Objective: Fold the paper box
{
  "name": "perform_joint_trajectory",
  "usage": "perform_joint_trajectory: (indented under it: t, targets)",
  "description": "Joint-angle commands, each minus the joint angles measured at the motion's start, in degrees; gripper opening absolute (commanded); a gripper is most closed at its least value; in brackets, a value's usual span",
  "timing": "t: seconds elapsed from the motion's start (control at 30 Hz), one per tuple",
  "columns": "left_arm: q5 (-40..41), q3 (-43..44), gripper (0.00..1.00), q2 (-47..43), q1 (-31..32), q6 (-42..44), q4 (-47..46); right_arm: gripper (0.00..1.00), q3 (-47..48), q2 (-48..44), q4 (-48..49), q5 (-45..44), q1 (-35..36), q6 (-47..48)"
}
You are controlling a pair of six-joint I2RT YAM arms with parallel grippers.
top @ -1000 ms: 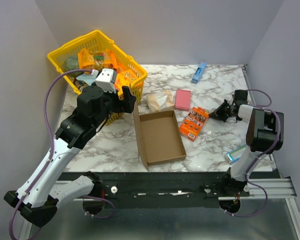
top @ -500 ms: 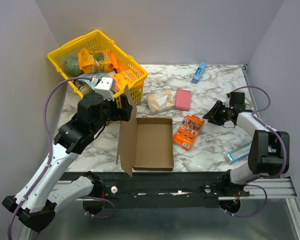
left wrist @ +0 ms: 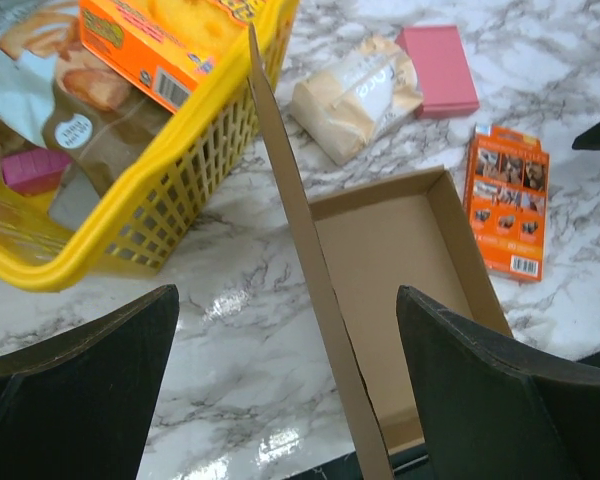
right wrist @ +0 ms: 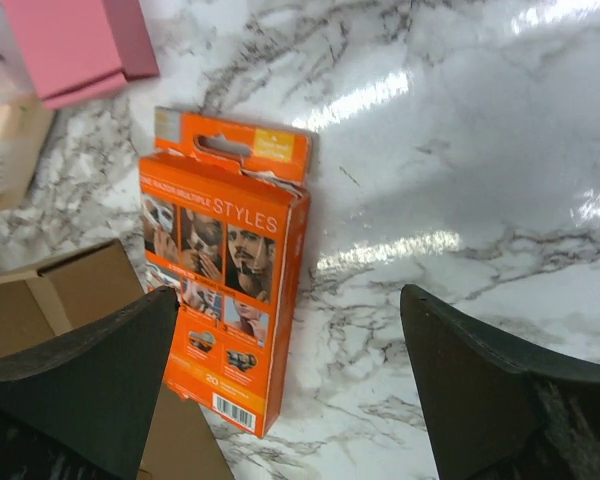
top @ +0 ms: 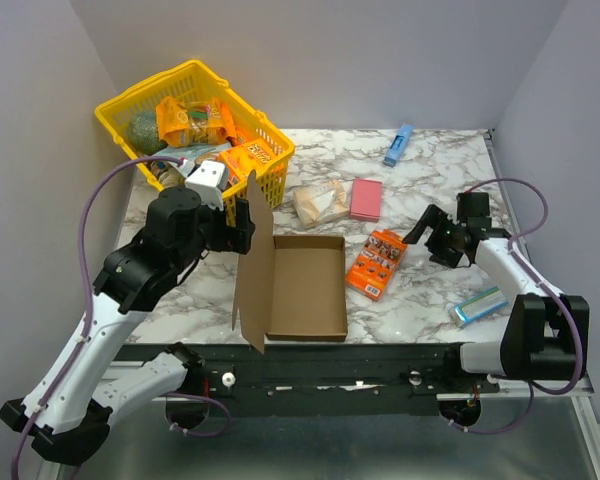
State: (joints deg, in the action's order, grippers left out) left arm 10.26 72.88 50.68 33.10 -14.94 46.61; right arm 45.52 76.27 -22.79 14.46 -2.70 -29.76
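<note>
The paper box [top: 305, 285] sits at the counter's [top: 430, 170] near edge, left of centre. Its tray looks formed, walls raised, but the lid flap [left wrist: 300, 230] stands upright along the left side, not yet closed. The left pincer [top: 242, 222] is spread wide astride that flap, gripping nothing; the right pincer [top: 432, 240] hangs released beside the orange razor box [top: 375, 263]. Lowering and tucking the lid likely remains.

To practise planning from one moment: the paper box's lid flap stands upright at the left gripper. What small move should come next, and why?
Probably close the left gripper on the lid flap: it stands upright between the open jaws, ungripped, and must swing over the paper box tray.
</note>
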Motion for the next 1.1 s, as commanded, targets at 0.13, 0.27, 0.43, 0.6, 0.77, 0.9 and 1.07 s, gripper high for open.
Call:
perform_joint_trajectory:
  t: [0.13, 0.27, 0.43, 0.6, 0.77, 0.9, 1.07]
  targets:
    - [-10.2, -4.3, 0.91, 4.2, -0.2, 3.5, 0.3, 1.0, -2.4, -3.0, -3.8, -8.0, 7.9, -7.9]
    - [-13.0, -4.9, 0.56, 5.2, -0.2, 6.4, -1.3, 1.0, -2.9, -4.1, -3.8, -9.8, 10.2, -11.3]
    - [-16.6, -5.1, 0.3, 6.8, -0.2, 13.0, -4.2, 1.0, -2.6, -4.8, -4.4, -14.1, 10.5, -11.8]
    - [-20.5, -5.0, 0.08, 11.5, -0.2, 19.7, -7.6, 1.0, -1.4, -4.0, -4.3, -16.8, 10.5, -10.8]
    - [-23.2, -2.7, 0.01, 16.6, 0.1, 24.9, -12.0, 1.0, -2.4, -4.0, -2.0, -15.0, 10.5, -10.8]
    - [-21.0, 2.9, 0.01, 21.2, 0.2, 30.5, -13.4, 1.0, -2.8, -4.4, -1.6, -14.8, 10.5, -9.8]
    - [-16.6, 11.8, 0.01, 27.7, 0.4, 38.4, -11.5, 1.0, -1.7, -4.0, -1.6, -14.7, 10.4, -4.9]
